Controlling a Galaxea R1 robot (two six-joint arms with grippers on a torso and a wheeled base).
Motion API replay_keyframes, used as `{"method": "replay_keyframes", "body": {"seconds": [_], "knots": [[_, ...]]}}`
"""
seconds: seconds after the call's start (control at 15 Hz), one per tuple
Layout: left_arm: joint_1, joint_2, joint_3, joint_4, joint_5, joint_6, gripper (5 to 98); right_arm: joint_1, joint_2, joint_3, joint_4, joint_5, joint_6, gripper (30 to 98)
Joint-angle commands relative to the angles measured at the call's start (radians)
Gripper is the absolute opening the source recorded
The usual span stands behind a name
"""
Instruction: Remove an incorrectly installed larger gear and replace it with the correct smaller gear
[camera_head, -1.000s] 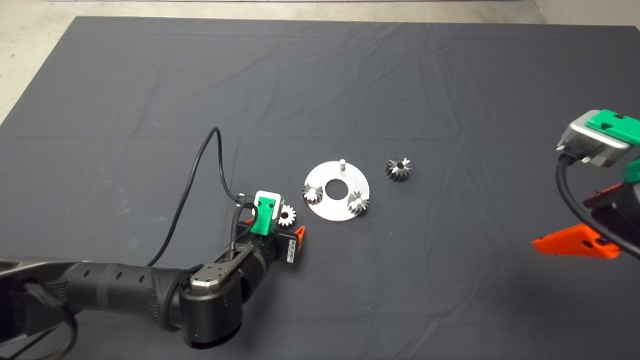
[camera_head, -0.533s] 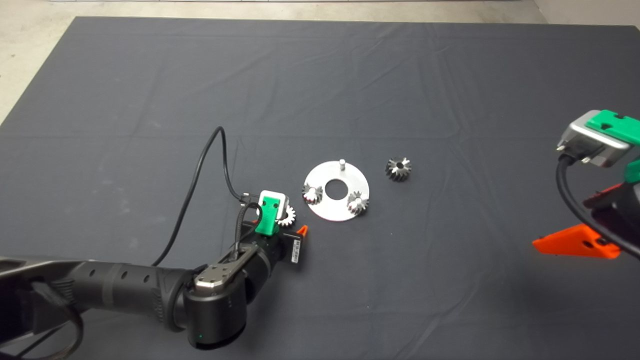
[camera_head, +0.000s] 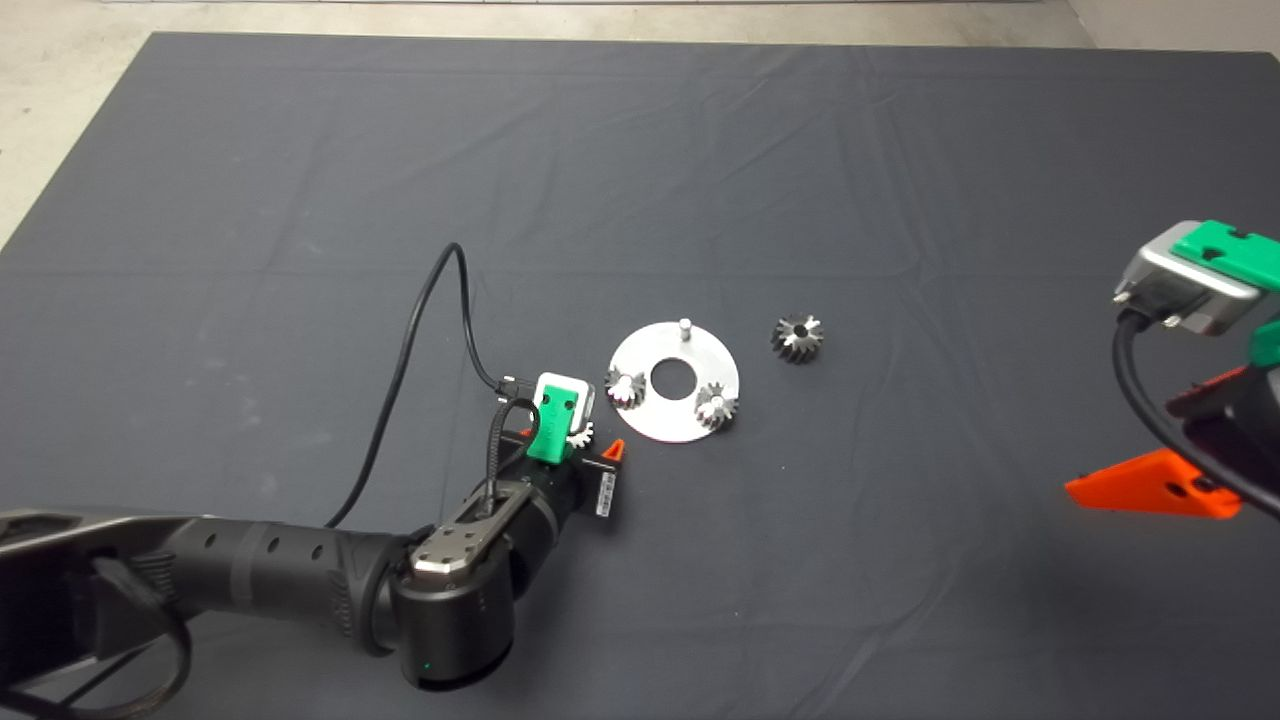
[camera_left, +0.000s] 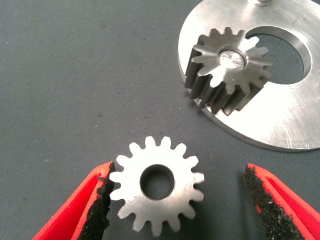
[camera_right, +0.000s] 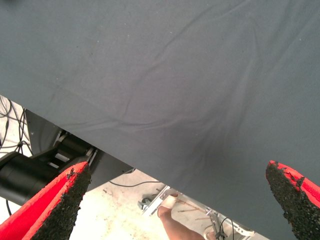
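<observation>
The smaller gear (camera_left: 157, 192), bright silver with a round hole, lies flat on the mat between the open fingers of my left gripper (camera_left: 180, 205). In the head view this gear (camera_head: 582, 435) shows only at its edge, under my left gripper (camera_head: 570, 440), just left of the round silver plate (camera_head: 655, 350). The plate carries two gears (camera_head: 624, 388) (camera_head: 716, 405) and one bare pin (camera_head: 685, 325). The larger gear (camera_head: 797, 338), dark grey, lies on the mat to the right of the plate. My right gripper (camera_head: 1130, 445) waits open at the right edge.
The left wrist view shows the near plate gear (camera_left: 230, 70) on its pin, close beyond the smaller gear. The right wrist view shows the mat's edge, the table frame and part of a person (camera_right: 172, 220) on the floor beyond.
My left gripper has moved right, toward the plate, and now covers most of the smaller gear in the head view. The right arm has not moved.
</observation>
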Motion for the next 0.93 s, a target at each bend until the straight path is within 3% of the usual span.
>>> {"method": "replay_keyframes", "body": {"seconds": [0.0, 0.87], "knots": [[0.002, 0.008, -0.005, 0.030, 0.051, 0.028, 64.9, 0.022, -0.003, 0.005, 0.033, 0.002, 0.007, 92.3], [0.003, 0.007, -0.005, 0.030, 0.051, 0.057, 45.4, 0.022, -0.001, 0.005, 0.031, 0.002, 0.007, 92.3]]}}
